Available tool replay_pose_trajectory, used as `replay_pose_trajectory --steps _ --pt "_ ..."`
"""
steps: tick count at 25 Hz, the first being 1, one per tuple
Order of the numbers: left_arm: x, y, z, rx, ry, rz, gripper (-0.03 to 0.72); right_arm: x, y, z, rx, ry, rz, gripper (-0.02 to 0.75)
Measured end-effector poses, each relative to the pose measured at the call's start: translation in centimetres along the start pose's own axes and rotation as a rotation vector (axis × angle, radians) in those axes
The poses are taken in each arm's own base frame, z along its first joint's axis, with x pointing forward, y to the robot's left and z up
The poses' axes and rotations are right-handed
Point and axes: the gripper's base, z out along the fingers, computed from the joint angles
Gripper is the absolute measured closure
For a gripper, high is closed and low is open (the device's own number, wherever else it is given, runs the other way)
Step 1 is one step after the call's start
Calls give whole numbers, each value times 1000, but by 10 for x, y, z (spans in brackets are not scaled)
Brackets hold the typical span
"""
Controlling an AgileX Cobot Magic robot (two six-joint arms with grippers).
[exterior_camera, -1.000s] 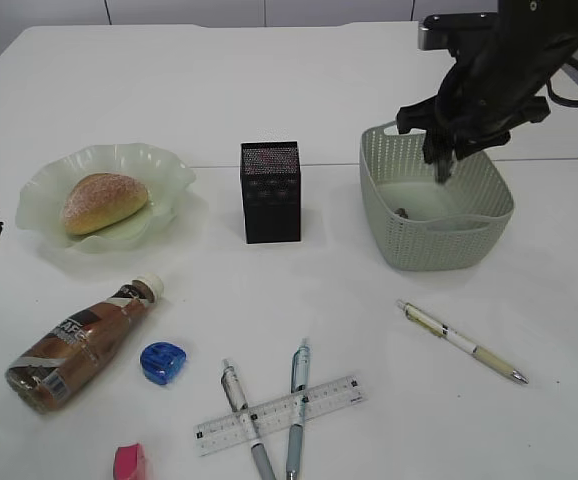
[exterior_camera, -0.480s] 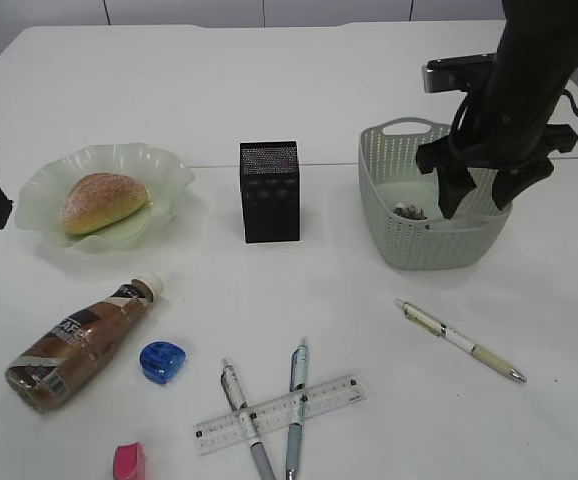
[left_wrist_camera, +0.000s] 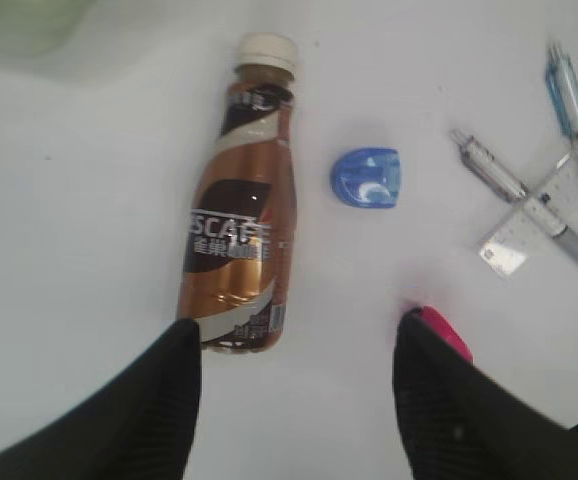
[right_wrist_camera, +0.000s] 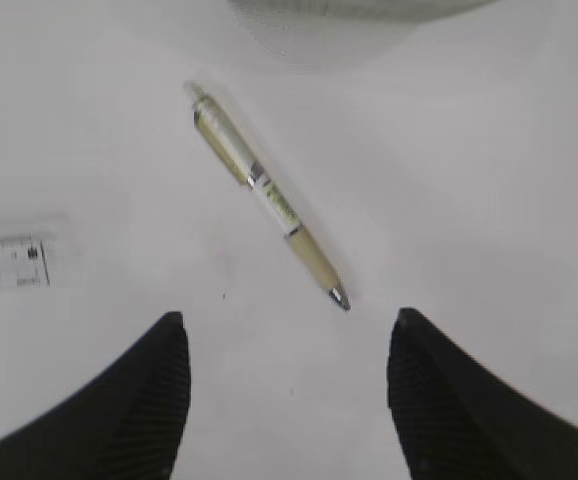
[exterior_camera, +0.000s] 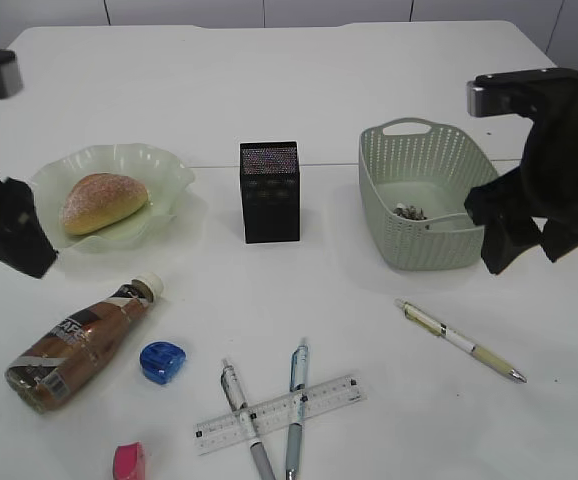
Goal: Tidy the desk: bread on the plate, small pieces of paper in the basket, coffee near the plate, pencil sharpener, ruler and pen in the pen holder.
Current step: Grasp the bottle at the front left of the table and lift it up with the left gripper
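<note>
Coffee bottle (left_wrist_camera: 236, 200) lies on its side on the table (exterior_camera: 369, 80), just ahead of the left claw (left_wrist_camera: 294, 385), fingers apart, empty. Right claw (right_wrist_camera: 287, 395), likewise spread, hovers over the cream pen (right_wrist_camera: 267, 195), likely next pick.

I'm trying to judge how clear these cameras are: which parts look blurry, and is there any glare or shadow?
Exterior view: even, soft light, faint shadows beside the pen holder and basket; both dark arms look smeared. Left wrist view: a glare streak on the coffee bottle, plate corner out of focus. Right wrist view: pen fairly sharp, basket edge and ruler soft.
</note>
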Motion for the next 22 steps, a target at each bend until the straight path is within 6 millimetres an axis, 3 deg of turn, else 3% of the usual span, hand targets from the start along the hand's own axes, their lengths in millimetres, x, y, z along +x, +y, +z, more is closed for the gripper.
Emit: replay_pose_trajectory --steps 4,10,15,22 --pt "-4 -8 34 5 105 88 190 29 10 -3 -7 26 -43 279" --pt "-6 4 74 -60 228 141 136 57 15 -3 -14 55 -70 279" --pt "-9 7 93 -64 234 143 128 63 15 -4 -13 65 -70 279" --pt "-18 9 102 -78 142 147 128 63 15 -4 -17 69 -68 279"
